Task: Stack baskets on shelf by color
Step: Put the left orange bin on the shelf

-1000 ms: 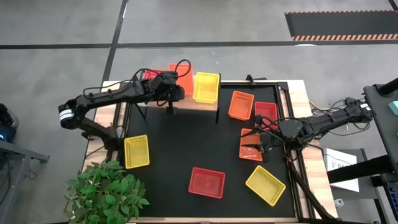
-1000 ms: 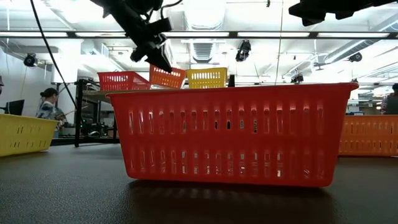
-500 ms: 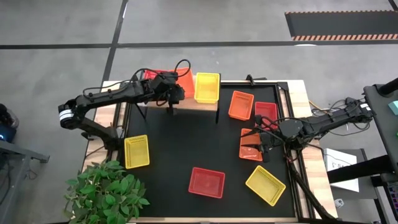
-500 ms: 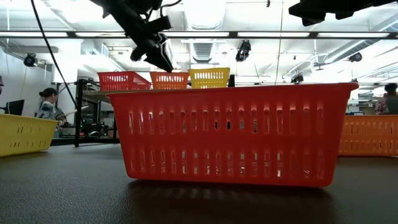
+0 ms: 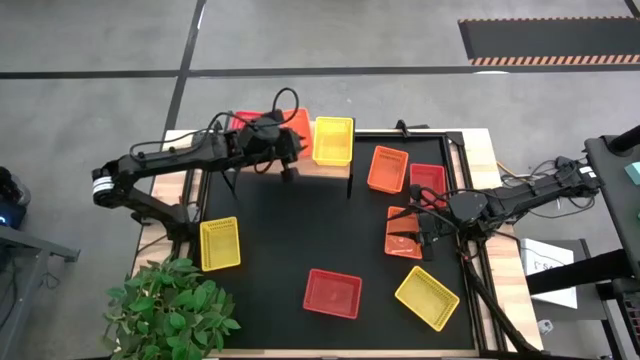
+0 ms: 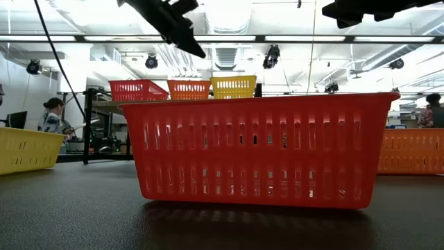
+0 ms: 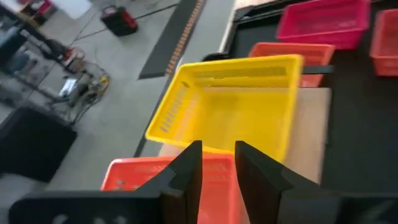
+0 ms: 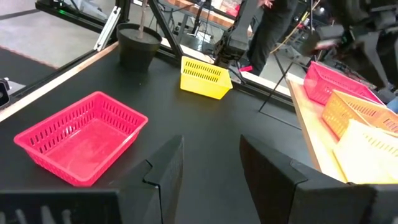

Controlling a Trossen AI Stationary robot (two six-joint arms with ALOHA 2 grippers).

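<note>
Left gripper (image 5: 288,160) hovers over the shelf (image 5: 325,170) from above, fingers slightly apart and empty, beside the orange basket (image 5: 297,128) and yellow basket (image 5: 332,140) sitting there. Right gripper (image 5: 418,232) sits over an orange basket (image 5: 403,232) on the black mat (image 5: 290,230), jaws spread. Down low, the left gripper (image 6: 186,36) hangs above red (image 6: 137,89), orange (image 6: 189,89) and yellow (image 6: 232,87) baskets lined up on the shelf. Left wrist camera: fingers (image 7: 186,171) parted over the orange basket. Right wrist camera: wide fingers (image 8: 165,168), a red basket (image 8: 81,137) on the mat.
</note>
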